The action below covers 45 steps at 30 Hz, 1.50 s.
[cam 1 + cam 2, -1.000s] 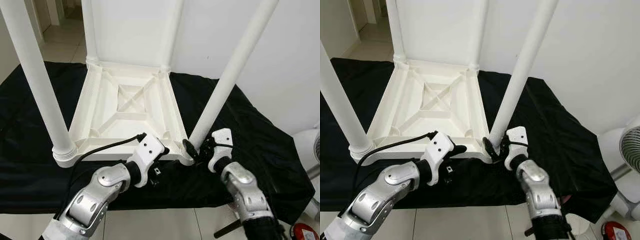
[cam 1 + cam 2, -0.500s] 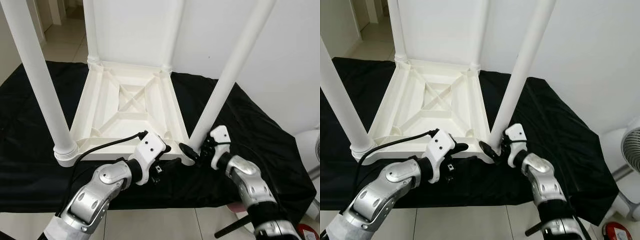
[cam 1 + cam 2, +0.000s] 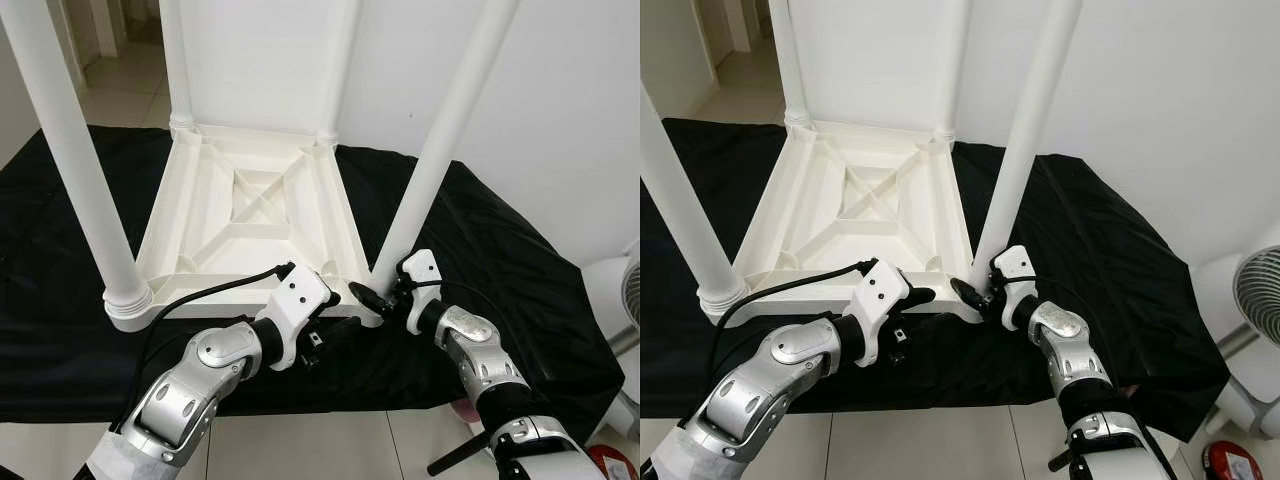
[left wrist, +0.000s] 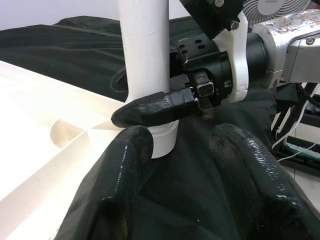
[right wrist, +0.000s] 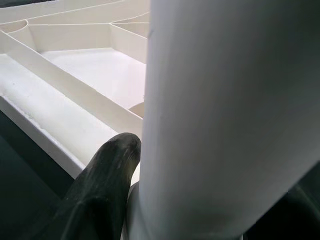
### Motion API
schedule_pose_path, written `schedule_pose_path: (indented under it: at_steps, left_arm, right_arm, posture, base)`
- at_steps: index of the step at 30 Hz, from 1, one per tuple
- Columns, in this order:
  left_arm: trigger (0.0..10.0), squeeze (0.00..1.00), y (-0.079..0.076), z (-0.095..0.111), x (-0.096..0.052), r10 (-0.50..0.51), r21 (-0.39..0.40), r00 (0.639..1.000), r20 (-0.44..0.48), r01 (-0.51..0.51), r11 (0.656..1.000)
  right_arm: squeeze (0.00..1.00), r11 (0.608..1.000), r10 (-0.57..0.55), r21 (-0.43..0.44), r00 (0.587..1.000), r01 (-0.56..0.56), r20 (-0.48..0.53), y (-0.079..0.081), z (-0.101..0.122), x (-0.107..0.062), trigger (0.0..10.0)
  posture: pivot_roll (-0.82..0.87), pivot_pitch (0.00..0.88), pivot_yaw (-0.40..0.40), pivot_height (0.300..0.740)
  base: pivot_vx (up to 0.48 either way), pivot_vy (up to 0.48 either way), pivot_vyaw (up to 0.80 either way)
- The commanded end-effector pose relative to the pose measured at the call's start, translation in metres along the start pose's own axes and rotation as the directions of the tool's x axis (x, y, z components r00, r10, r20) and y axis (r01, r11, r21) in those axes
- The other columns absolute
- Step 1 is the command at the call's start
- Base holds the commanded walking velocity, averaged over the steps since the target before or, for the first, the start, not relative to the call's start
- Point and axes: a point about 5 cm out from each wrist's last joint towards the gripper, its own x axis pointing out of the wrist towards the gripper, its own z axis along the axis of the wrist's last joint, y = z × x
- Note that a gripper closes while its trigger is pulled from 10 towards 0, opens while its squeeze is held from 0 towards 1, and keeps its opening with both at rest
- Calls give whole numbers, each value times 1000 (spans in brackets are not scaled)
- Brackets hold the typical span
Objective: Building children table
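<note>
Since the earlier frames the right gripper has slid further left and lower along the near right leg, so its white wrist now sits closer to the table corner. Its two black fingers straddle the base of that leg, one finger pressed on the near side, closed around the leg where it enters its socket. The upturned white table lies on a black cloth, underside up, with its four legs standing upward. The left gripper rests just left of that same corner, at the table's near edge, its fingers spread apart and holding nothing. A fan stands at the far right.
</note>
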Motion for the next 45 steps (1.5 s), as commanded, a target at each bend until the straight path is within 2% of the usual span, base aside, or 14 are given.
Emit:
schedule_pose_path:
  at_steps: [1,6,7,11,12,19,22,24,26,28,30,40,42,45]
  left_arm:
    - [10000,0,-2,3,2,-43,18,999,9,43,999]
    - [10000,0,-3,3,2,-46,17,999,9,46,999]
    - [10000,0,-3,3,2,-48,16,999,9,48,999]
    - [10000,0,-4,1,2,-48,14,999,5,48,999]
    - [10000,0,-4,1,2,-47,11,999,4,47,999]
    - [10000,0,-7,0,2,-55,6,999,4,55,998]
    - [10000,0,-8,0,1,-58,4,998,1,58,998]
    - [10000,0,-8,0,1,-58,4,998,1,58,998]
    - [10000,0,-9,-1,1,-61,0,998,-1,61,998]
    - [10000,0,-11,-1,2,-65,-4,998,0,65,998]
    - [10000,0,-11,-1,2,-66,-5,998,1,66,998]
    - [10000,0,-12,-1,2,-62,-11,998,2,62,998]
    - [10000,0,-11,-2,2,-58,-12,998,2,58,998]
    - [10000,0,-10,-1,2,-53,-10,999,2,53,999]
  right_arm:
    - [0,1000,7,-7,1000,-7,-20,-1,-4,-2,0]
    - [0,1000,-5,13,1000,6,-29,-2,-8,-5,0]
    - [0,999,-24,34,999,26,-46,-4,-11,-6,10000]
    - [0,991,-110,72,990,117,-93,-7,-15,-7,10000]
    - [0,979,-177,88,979,186,-105,-7,-16,-7,10000]
    - [0,946,-292,110,950,304,-113,-2,-17,-5,10000]
    - [0,883,-414,179,899,434,-142,15,-21,-4,10000]
    - [0,883,-414,179,899,434,-142,15,-21,-4,10000]
    - [0,847,-467,202,869,492,-161,27,-21,-2,10000]
    - [0,786,-545,236,821,571,-169,45,-17,8,10000]
    - [0,765,-571,248,804,595,-166,50,-15,11,10000]
    - [0,778,-557,259,819,572,-133,59,-6,19,10000]
    - [1000,787,-548,262,828,559,-120,54,-6,16,10000]
    - [1000,798,-532,275,841,536,-94,54,-2,14,10000]
  posture:
    - [44,0,-125,740]
    - [42,0,-125,740]
    - [40,0,-126,740]
    - [39,0,-127,740]
    - [32,0,-124,740]
    - [25,0,-120,740]
    - [21,0,-119,740]
    - [21,0,-119,740]
    - [17,0,-118,740]
    - [11,0,-120,740]
    - [12,0,-120,740]
    - [15,0,-127,740]
    - [18,0,-131,740]
    - [18,0,-131,740]
  base:
    - [0,0,0]
    - [0,0,0]
    - [0,0,0]
    - [0,0,0]
    - [0,0,0]
    - [0,0,0]
    - [0,0,0]
    - [0,0,0]
    - [0,0,0]
    - [0,0,0]
    - [0,0,0]
    - [0,0,0]
    - [0,0,0]
    - [0,0,0]
